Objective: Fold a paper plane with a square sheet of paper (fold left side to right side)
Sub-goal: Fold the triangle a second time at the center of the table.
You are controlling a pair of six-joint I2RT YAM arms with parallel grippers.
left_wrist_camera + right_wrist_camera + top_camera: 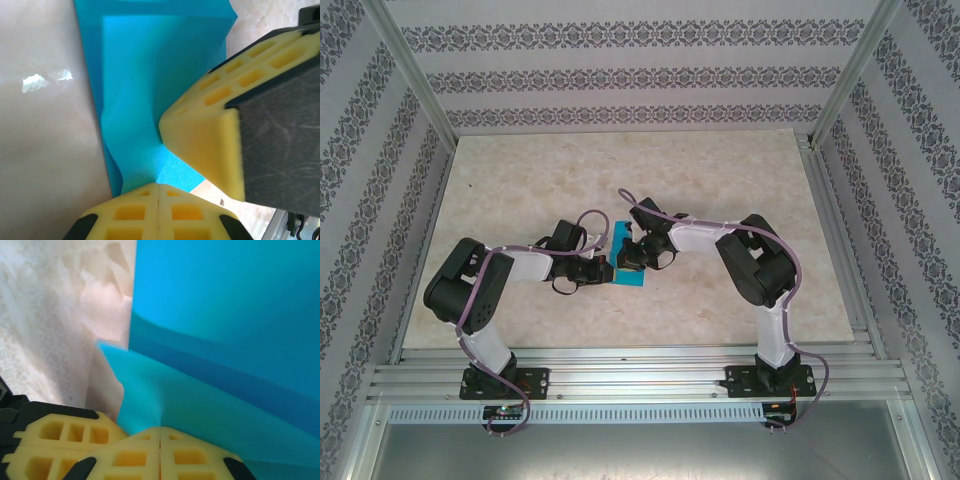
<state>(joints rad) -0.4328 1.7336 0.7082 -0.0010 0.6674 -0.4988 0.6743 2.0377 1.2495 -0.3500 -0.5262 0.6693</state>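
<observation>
Top external view: we see the left arm (485,290) and the right arm (760,270) bent inward, their wrists meeting over the middle of the table (720,180).
Paper's place: the square sheet of paper (627,279) sits at that meeting point. It shows as a teal strip running away from the bases, and much of it is covered by the two wrists.
Left claw: in the left wrist view we find the left gripper (158,192) with its yellow pads pressed flat together, the seam closed. The near edge of the sheet is pinched between them.
Right claw: in the right wrist view the right gripper (160,435) is closed the same way, pads meeting. A raised fold of the teal sheet runs down into the seam.
Paper's shape: it is not flat. From the left wrist we see it rise from the pads and buckle, with a paler doubled panel farther up. From the right wrist we see a curved ridge crossing it.
Neighbouring finger: in the left wrist view one yellow finger of the right gripper comes in over the paper from the right, just beside the left pads. We cannot tell whether they touch.
Table surface: pale and marbled, with a small white fleck (35,82) left of the sheet and apart from it.
Surround: patterned walls (620,40) and an aluminium rail (640,385) by the arm bases.
</observation>
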